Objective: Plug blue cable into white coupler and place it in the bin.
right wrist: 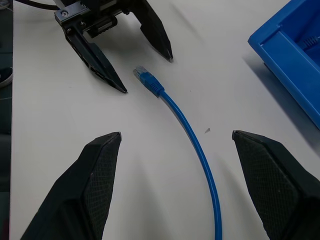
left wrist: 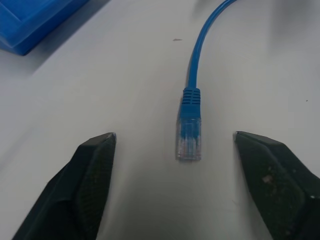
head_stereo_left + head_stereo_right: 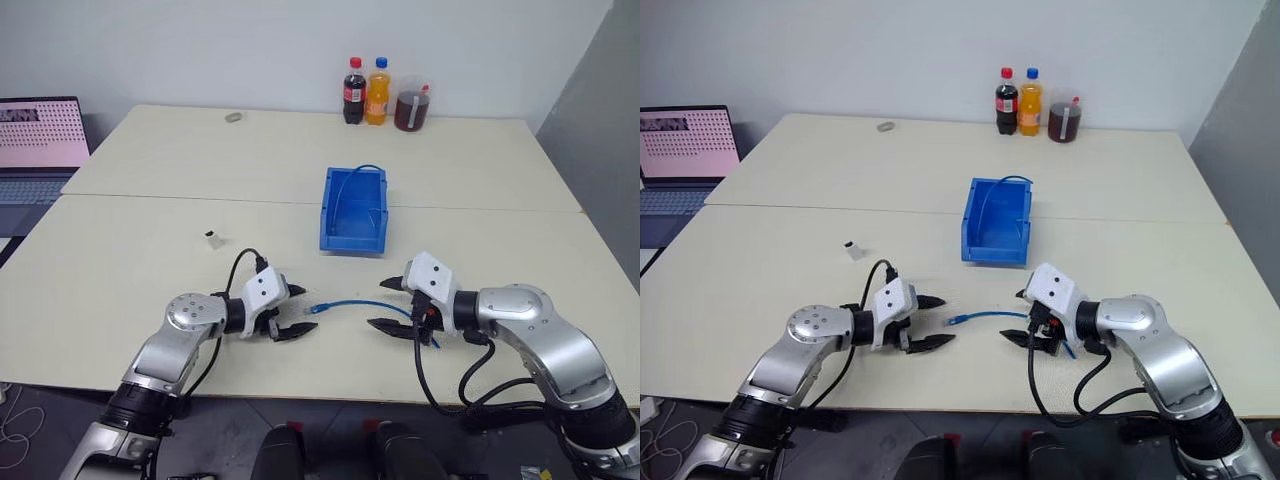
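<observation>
The blue cable lies on the table between my two grippers, its clear plug pointing at the left one. My left gripper is open, with the plug just ahead of its fingertips and untouched. My right gripper is open too, and the cable runs on the table between its fingers without being held. The white coupler stands alone on the table, beyond my left gripper and to its left. The bin sits further back at the centre, and a thin blue strand loops over its back rim.
Two bottles and a jug of dark liquid stand at the table's far edge. A small grey object lies at the back left. A laptop is off to the left.
</observation>
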